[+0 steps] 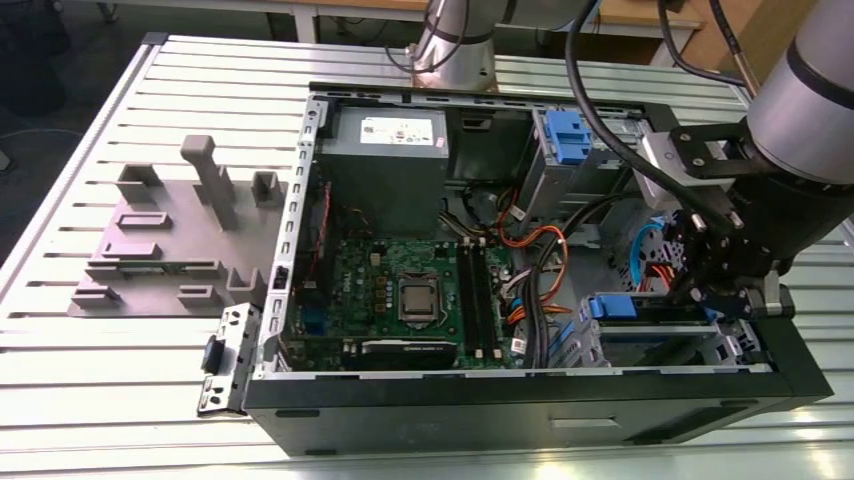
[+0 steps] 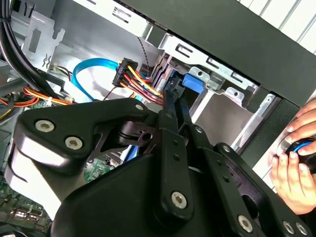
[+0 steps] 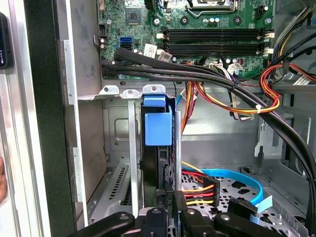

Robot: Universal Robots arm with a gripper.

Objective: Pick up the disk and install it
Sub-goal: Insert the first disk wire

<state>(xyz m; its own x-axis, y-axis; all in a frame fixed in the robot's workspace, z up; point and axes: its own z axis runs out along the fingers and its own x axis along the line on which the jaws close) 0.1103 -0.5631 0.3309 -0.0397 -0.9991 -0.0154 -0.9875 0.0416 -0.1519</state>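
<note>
Ribbed metal tabletop [image 1: 80,400] carries an open computer case [image 1: 534,410] lying on its side, with a grey fixture block [image 1: 167,245] just beside it at the exterior view's left. Inside the case sit a green motherboard [image 1: 400,290], a grey power supply [image 1: 387,165] and bundles of black and coloured cables [image 1: 534,265]. 1 arm [image 1: 814,110] reaches down at the exterior view's right, its gripper [image 1: 707,290] low over the drive bay [image 1: 667,345] in the case's near corner. The disk [image 3: 158,148] stands on edge in that bay between 2 metal rails, its blue carrier tab [image 3: 158,126] facing out in the first wrist view and seen again in the second wrist view [image 2: 191,81]. Black fingers [image 2: 173,103] run along both sides of the disk and look pressed against it, though the exact contact is hidden by the gripper body. A blue ribbon cable [image 3: 247,180] loops across the case floor near the bay. A person's hand [image 2: 296,153] rests on a blue object at the edge of the second wrist view.
</note>
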